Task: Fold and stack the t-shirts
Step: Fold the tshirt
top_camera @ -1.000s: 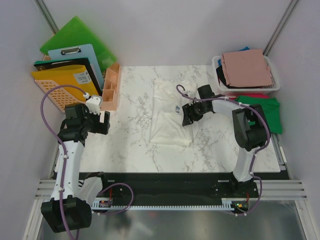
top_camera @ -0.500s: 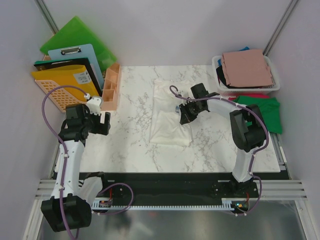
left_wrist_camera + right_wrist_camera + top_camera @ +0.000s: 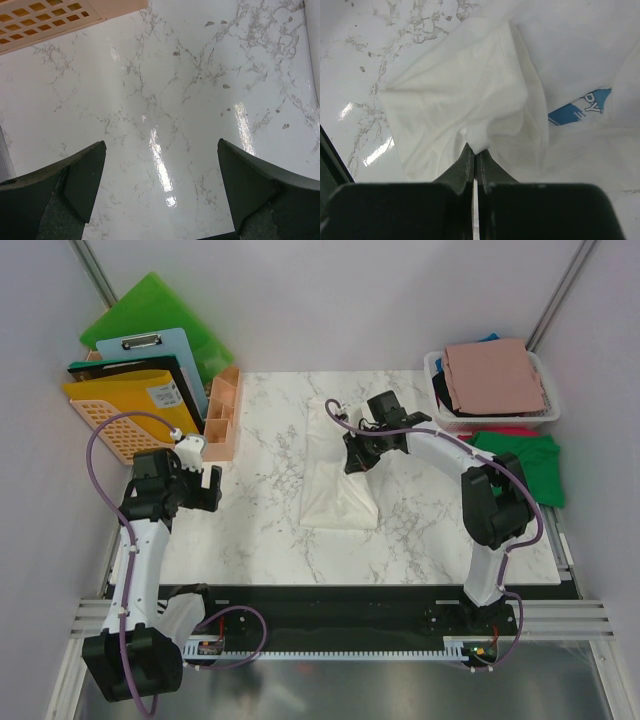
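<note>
1. We are in the folding step, working on the white shirt (image 3: 335,495). It lies as a long, narrow shape down the centre of the top view, on the table (image 3: 250,530).
2. The right gripper (image 3: 475,150) is clamped fully together on a pinch of that shirt. In its wrist view a ridge of cloth bunches up from the closed tips, and the blue print (image 3: 580,107) shows at the right of the frame.
3. In the top view this gripper sits over the shirt's upper right part, with the cloth gathered beneath it.
4. The left gripper (image 3: 162,185) stands spread wide and holds nothing. It is over bare marble at the left of the top view, well apart from the shirt.
5. The pink shirt (image 3: 493,375) lies on top of the basket (image 3: 432,362) at the upper right. The green shirt (image 3: 535,465) lies just below it at the right edge.
6. We judge that the next move is to carry the pinched cloth over the shirt's body and lay it flat before letting go. The lift should be low and even, so that the rest of the shirt does not drag along the table.
</note>
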Action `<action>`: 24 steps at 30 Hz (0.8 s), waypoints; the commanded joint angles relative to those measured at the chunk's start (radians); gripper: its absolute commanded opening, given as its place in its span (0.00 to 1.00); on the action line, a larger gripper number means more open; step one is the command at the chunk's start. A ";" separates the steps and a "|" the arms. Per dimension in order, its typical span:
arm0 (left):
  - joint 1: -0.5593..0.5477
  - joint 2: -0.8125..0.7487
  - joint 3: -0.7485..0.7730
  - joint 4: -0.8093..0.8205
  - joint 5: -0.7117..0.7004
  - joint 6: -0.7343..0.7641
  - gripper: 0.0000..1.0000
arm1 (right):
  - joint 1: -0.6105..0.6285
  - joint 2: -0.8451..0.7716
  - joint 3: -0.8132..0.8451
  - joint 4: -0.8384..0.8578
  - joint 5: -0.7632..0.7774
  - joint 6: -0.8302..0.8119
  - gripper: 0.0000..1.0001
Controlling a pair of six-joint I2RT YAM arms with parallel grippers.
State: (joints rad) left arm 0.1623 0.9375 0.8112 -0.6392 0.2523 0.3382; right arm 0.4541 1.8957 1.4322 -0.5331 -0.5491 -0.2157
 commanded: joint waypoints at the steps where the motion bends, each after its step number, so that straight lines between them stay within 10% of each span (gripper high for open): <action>1: 0.003 -0.011 -0.012 0.032 -0.001 0.027 1.00 | 0.001 0.009 0.079 0.005 0.032 -0.001 0.00; 14: 0.005 -0.026 -0.020 0.027 0.010 0.025 1.00 | -0.057 0.045 0.086 0.024 0.126 -0.031 0.01; 17: 0.005 -0.025 -0.018 0.024 0.018 0.025 1.00 | -0.063 0.037 0.073 0.025 0.152 -0.043 0.15; 18: 0.003 -0.025 -0.017 0.024 0.021 0.025 1.00 | -0.063 0.033 0.060 0.028 0.156 -0.053 0.31; 19: 0.005 -0.023 -0.017 0.021 0.021 0.025 1.00 | -0.065 0.026 0.051 0.031 0.155 -0.057 0.70; 21: 0.005 -0.029 -0.018 0.018 0.022 0.027 1.00 | -0.066 -0.006 0.007 0.068 0.178 -0.053 0.98; 24: 0.005 -0.034 -0.020 0.015 0.025 0.025 1.00 | -0.066 -0.055 -0.033 0.120 0.234 -0.039 0.98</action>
State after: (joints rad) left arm 0.1623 0.9253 0.7948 -0.6403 0.2634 0.3382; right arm 0.3843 1.9213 1.4265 -0.4812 -0.3698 -0.2588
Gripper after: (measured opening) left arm 0.996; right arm 0.978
